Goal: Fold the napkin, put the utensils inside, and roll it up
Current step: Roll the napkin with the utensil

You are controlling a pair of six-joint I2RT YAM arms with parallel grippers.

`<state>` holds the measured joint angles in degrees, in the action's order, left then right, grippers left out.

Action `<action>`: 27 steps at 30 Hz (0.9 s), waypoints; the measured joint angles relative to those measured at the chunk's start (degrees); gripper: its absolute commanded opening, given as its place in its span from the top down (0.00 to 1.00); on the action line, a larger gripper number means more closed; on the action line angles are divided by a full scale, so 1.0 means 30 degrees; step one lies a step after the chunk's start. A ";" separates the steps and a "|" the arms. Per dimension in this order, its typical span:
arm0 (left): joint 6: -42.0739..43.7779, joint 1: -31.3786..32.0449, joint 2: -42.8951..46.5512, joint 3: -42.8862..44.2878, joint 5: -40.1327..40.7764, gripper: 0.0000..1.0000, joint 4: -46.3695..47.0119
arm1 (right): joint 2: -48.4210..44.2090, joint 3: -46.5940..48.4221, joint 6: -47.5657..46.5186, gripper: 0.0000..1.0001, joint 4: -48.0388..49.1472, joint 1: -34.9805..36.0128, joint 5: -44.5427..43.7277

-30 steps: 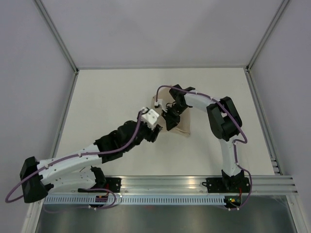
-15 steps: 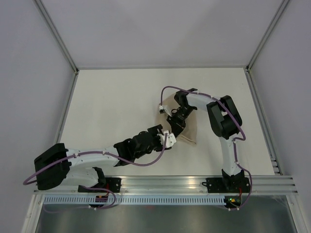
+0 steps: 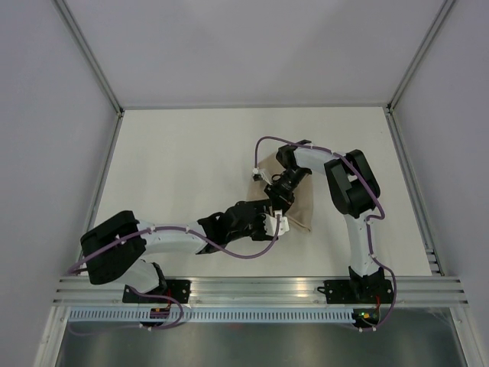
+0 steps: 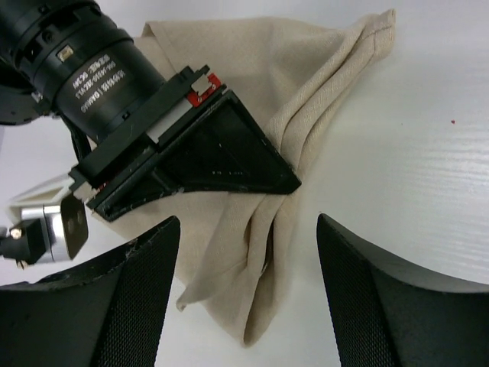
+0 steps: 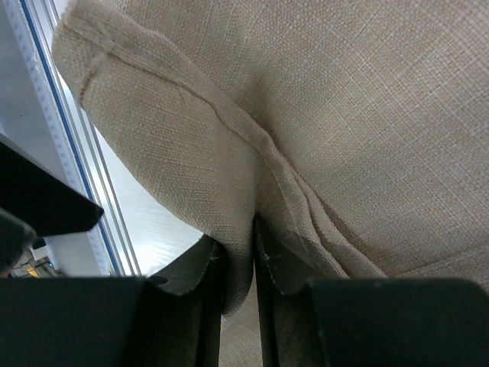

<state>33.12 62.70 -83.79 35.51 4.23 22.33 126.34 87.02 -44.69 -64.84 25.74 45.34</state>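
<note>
White tabletop (image 3: 176, 168) fills the frame's middle. Pale grey walls (image 3: 252, 46) stand above and at both sides. Silver metal rails (image 3: 267, 287) run along the bottom edge.

You have one napkin (image 3: 300, 212) on one table (image 3: 176, 160), a single cloth as far as its folds let you tell. Two grippers are at the napkin: the left gripper (image 4: 246, 229) at its near edge and the right gripper (image 5: 238, 260) on a fold.
</note>
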 measured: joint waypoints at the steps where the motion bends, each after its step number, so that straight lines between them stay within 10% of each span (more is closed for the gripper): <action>1: 0.0160 0.0000 -0.0321 0.0321 -0.0131 0.23 -0.0051 | 0.0022 0.0000 0.0000 0.86 -0.0058 -0.0015 0.0015; 27: 0.1056 -0.1413 -0.4313 0.2739 -0.2980 0.22 -0.2433 | 0.0656 0.0313 -0.0044 0.87 -0.1362 -0.0291 0.0204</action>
<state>36.29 58.46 -96.73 43.72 -4.71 15.03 128.31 87.96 -44.82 -68.93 24.86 45.95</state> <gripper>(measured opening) 0.783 0.244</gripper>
